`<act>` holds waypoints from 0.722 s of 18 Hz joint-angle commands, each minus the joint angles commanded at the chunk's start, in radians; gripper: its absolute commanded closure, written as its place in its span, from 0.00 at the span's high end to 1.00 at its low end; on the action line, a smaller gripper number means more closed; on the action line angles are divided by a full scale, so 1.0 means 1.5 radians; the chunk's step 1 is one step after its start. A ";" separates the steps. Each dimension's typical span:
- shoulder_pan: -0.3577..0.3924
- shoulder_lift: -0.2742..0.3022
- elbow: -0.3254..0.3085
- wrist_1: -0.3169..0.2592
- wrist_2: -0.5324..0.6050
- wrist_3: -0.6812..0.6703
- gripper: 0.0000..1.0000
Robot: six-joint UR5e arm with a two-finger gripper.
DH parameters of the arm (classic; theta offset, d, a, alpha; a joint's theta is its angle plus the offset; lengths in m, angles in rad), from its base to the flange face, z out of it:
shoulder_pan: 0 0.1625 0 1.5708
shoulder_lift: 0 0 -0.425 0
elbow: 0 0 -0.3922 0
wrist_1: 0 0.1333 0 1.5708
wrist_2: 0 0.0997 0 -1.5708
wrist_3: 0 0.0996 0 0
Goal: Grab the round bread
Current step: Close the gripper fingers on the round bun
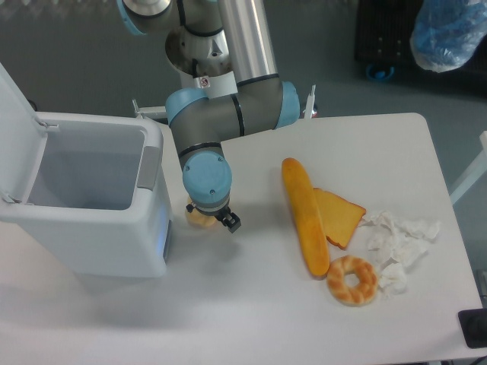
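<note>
Grey floor filled the background, with a black crate [389,30] and a blue plastic bag [450,30] up in the far right corner. On that floor stood a white table [251,304] with rounded corners, and a white bin [84,205] sat on its left end, lid flipped open.

Over on the right side of the table lay a long orange baguette [305,215], partly on top of a wedge-shaped orange slice [342,217], next to a golden bagel [352,280] and some crumpled white paper [399,243].

As for the round bread [199,219], only a sliver showed: a small pale-yellow lumpy thing on the table right beside the bin's front right corner, mostly covered by the arm's blue-capped wrist. It was well apart from the other bread.

The gripper [209,219] was down right at the bun, one dark fingertip [231,222] poking out on its right side. The other finger was hidden under the wrist, so honestly I couldn't tell whether the claw was clamped on it or just spread around it.
</note>
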 joint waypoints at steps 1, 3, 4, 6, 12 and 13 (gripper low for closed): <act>0.000 0.000 -0.001 0.000 0.000 -0.001 1.00; -0.002 -0.001 -0.002 0.000 0.000 -0.010 1.00; -0.002 -0.002 -0.003 0.000 0.001 -0.017 1.00; -0.006 -0.005 -0.003 0.001 0.002 -0.021 1.00; -0.007 -0.005 -0.003 0.005 0.002 -0.026 0.73; -0.007 -0.005 -0.003 0.005 0.002 -0.026 0.68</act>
